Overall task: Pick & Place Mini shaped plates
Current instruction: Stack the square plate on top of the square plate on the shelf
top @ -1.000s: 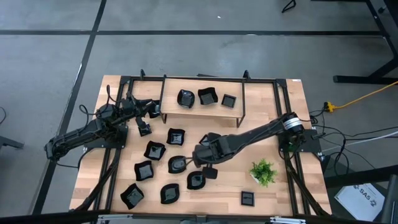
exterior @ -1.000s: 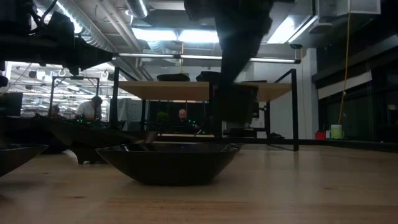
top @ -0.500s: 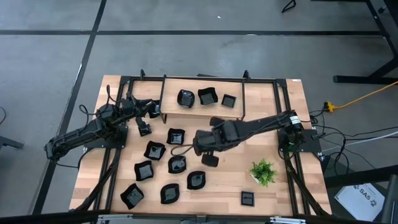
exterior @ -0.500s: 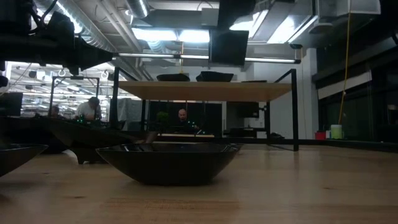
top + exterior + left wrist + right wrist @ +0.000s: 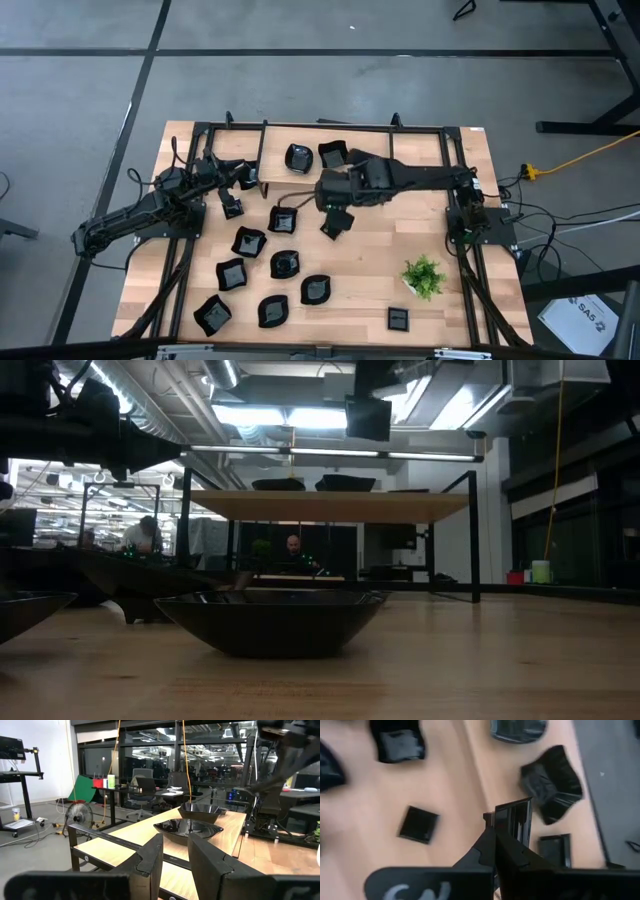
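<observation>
Above the shelf (image 5: 300, 182), our right gripper (image 5: 335, 213) clamps a square plate (image 5: 514, 820) by its rim; thin grip, it could slip.

Wooden table (image 5: 455, 300): black dishes (image 5: 248, 241) left of a potted plant (image 5: 424, 276); raised shelf (image 5: 275, 183) behind, with more dishes.

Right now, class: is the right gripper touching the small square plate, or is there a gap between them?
Touching. In the right wrist view the right gripper has its fingers shut on the edge of the small square plate, which stands up between them; the high view shows it carried above the table.
</observation>
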